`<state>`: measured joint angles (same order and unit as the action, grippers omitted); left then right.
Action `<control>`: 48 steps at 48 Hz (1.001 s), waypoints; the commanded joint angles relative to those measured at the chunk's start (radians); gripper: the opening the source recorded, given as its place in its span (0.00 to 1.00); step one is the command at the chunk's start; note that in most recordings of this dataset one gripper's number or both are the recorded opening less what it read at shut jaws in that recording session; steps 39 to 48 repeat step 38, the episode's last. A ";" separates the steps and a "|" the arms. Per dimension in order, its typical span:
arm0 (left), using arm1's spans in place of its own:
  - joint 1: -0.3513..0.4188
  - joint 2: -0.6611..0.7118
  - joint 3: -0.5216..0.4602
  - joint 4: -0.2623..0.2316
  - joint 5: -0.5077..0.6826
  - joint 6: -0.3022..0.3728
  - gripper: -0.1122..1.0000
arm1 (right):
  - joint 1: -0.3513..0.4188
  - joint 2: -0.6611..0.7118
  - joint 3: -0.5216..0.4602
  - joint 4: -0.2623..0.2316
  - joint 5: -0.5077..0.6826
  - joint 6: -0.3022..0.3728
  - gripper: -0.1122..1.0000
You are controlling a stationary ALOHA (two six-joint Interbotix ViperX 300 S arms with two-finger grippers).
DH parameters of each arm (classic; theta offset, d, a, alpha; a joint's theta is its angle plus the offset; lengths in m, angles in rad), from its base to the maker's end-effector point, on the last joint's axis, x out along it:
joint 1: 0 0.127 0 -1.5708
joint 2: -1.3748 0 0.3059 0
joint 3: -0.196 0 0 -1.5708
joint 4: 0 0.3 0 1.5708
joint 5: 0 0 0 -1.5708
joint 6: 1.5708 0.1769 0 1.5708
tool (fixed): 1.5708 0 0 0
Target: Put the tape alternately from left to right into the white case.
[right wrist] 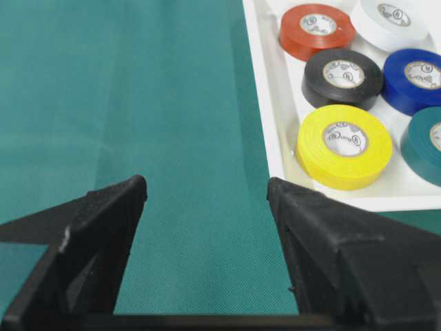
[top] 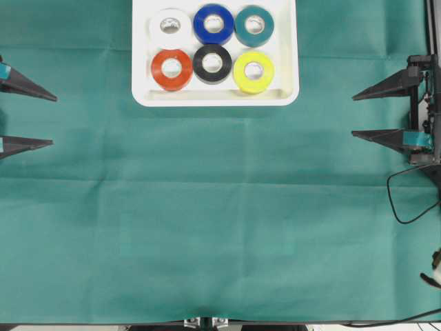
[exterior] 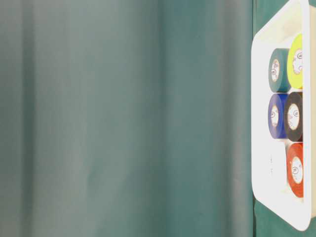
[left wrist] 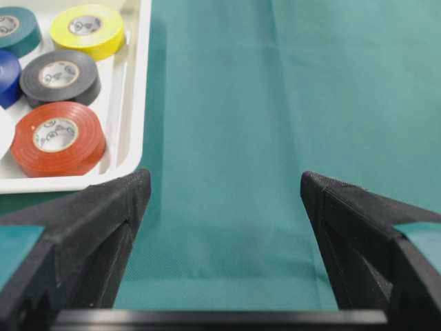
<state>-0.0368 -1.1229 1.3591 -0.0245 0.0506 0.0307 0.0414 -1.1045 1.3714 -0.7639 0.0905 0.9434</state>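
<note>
Both tools, left (top: 54, 121) and right (top: 353, 114), hang spread and empty at the table's side edges. The case (top: 141, 55) at the far edge holds six rolls; any further reach risks nudging it.

The white case (top: 215, 98) runs off the top edge overhead and off the right edge at table level; the white roll (exterior: 270, 165) there barely shows against it
</note>
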 commanded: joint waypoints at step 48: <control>0.003 0.005 0.031 0.003 -0.003 0.044 0.63 | 0.000 0.005 0.032 0.000 -0.002 0.002 0.80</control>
